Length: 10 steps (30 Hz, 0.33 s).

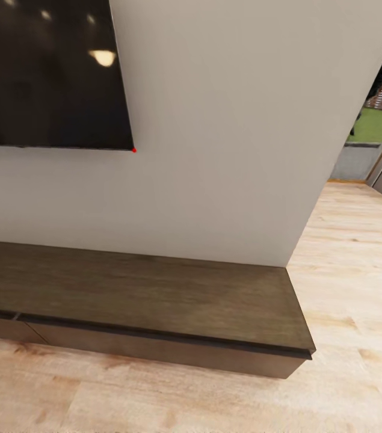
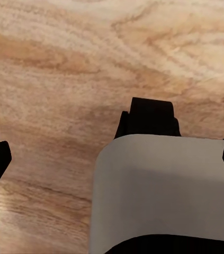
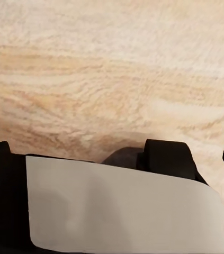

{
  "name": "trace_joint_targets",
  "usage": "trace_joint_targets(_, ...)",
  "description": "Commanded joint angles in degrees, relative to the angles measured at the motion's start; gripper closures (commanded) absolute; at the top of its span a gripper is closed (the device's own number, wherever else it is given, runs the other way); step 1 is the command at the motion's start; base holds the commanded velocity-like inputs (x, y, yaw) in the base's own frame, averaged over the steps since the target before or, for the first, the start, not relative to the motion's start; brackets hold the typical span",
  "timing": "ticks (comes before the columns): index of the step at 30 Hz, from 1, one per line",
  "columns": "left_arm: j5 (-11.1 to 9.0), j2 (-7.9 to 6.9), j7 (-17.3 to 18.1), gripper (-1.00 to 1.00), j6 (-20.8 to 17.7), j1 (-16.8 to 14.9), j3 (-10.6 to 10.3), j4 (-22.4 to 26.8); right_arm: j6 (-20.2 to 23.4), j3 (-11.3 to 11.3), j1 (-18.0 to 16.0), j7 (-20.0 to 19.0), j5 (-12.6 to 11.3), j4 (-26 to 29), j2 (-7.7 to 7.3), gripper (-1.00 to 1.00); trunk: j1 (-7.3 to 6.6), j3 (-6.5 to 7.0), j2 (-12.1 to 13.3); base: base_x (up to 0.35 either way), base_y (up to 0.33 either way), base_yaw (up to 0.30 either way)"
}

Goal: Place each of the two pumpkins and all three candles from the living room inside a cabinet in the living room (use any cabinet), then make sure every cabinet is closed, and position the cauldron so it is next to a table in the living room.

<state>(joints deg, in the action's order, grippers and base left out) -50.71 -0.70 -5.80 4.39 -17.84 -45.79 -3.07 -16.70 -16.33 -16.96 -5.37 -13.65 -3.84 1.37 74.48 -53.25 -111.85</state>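
From the head cam I've got the long low dark-brown wood cabinet (image 1: 142,294) shut, and it looks rigid and heavy with handle-less fronts, so I'd hook the top lip near its right corner; both wrist cams just see pale wood floor (image 2: 64,63), and I can't tell whether either gripper is open or closed.

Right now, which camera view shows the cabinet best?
The head view: the cabinet stretches along the wall under a dark screen, its fronts shut as far as visible. Both wrist views look down at the wooden floor, not the cabinet.

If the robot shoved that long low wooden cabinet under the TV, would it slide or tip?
Probably neither. The cabinet is long, low and flat-topped, so tipping looks unlikely. It sits flush on the wood floor against the wall, so it would likely feel heavy and hardly slide.
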Motion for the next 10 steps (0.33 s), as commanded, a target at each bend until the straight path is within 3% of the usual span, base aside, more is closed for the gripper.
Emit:
trace_joint_targets(1,0.0,0.0,0.0,-1.0,0.01,0.0,0.0,0.01,-0.03,-0.04,0.0,0.0,0.05,0.04,-0.23,-1.0,0.0,-0.01,0.0,0.0,0.0,0.0)
trace_joint_targets(5,0.0,0.0,0.0,-1.0,0.0,0.0,0.0,-0.01,-0.04,-0.11,0.0,0.08,0.1,-0.05,-2.02,-1.0,0.0,-0.02,0.0,0.0,0.0,0.0)
trace_joint_targets(10,0.0,0.0,0.0,-1.0,0.0,0.0,0.0,0.02,-0.06,-0.1,0.0,0.09,0.09,0.03,-2.46,-1.0,0.0,-0.02,0.0,0.0,0.0,0.0)
